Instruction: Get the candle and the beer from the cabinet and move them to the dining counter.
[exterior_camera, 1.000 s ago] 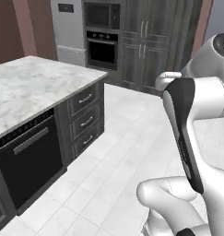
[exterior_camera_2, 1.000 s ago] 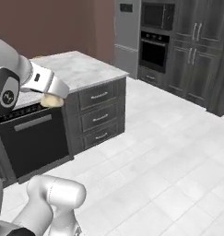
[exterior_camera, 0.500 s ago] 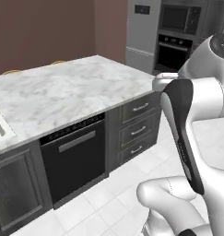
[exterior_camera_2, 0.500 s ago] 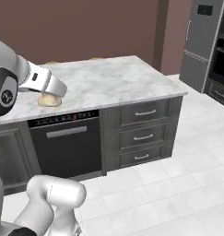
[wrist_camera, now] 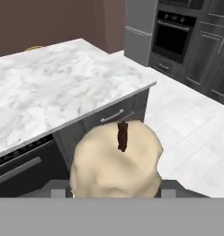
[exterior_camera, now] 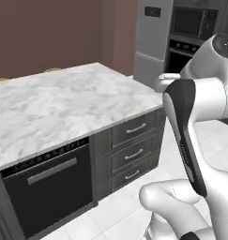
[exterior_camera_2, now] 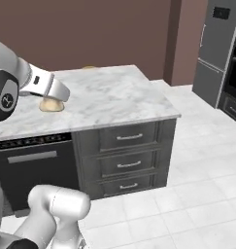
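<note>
Candle (wrist_camera: 115, 166) clasped in tool (exterior_camera_2: 52, 103) at frame's left, still short of marble table (exterior_camera_2: 109, 97); best lowered upright, well inside the edge.

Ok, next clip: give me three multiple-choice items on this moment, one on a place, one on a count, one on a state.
1. Where is the candle?
A. in the gripper
B. on the floor
C. inside a drawer

2. How many drawer fronts are stacked at the end of the dining counter?
A. one
B. three
C. five

3. What state is the black dishwasher door under the counter in?
A. hanging open
B. removed
C. shut

Answers:
1 A, the hand view has it right at the gripper.
2 B, three handled fronts sit one above another.
3 C, it sits flush with the cabinet face.
</note>
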You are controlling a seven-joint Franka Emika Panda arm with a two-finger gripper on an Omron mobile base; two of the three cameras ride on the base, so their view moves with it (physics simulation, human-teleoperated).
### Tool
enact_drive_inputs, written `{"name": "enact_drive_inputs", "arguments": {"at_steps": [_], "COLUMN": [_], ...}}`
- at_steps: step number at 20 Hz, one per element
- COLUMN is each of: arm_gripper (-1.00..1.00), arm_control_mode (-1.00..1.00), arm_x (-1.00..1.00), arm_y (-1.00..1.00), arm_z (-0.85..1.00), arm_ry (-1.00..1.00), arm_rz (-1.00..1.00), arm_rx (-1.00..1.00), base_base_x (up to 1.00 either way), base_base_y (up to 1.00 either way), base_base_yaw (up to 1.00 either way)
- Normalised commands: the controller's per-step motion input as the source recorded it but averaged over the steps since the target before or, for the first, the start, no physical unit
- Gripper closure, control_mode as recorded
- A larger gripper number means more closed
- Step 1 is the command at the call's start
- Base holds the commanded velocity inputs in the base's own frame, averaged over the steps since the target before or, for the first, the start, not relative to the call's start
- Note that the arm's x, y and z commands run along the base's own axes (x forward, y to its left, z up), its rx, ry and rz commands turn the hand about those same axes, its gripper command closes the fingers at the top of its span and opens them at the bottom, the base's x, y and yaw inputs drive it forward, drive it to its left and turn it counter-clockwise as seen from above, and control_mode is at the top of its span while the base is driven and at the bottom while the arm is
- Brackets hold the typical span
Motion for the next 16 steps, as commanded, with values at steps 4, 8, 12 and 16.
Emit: {"name": "enact_drive_inputs", "arguments": {"at_steps": [4, 8, 12, 16], "arm_gripper": [1.0, 1.0, 1.0, 1.0], "arm_control_mode": [1.0, 1.0, 1.0, 1.0], "arm_x": [0.0, 0.0, 0.0, 0.0], "arm_y": [0.0, 0.0, 0.0, 0.0], "arm_z": [0.0, 0.0, 0.0, 0.0], "arm_ry": [0.0, 0.0, 0.0, 0.0], "arm_rz": [0.0, 0.0, 0.0, 0.0], "arm_rx": [0.0, 0.0, 0.0, 0.0], "base_base_x": [1.0, 1.0, 1.0, 0.9], "base_base_y": [-1.0, -1.0, -1.0, -1.0], "base_base_yaw": [0.01, 0.0, 0.0, 0.04]}}
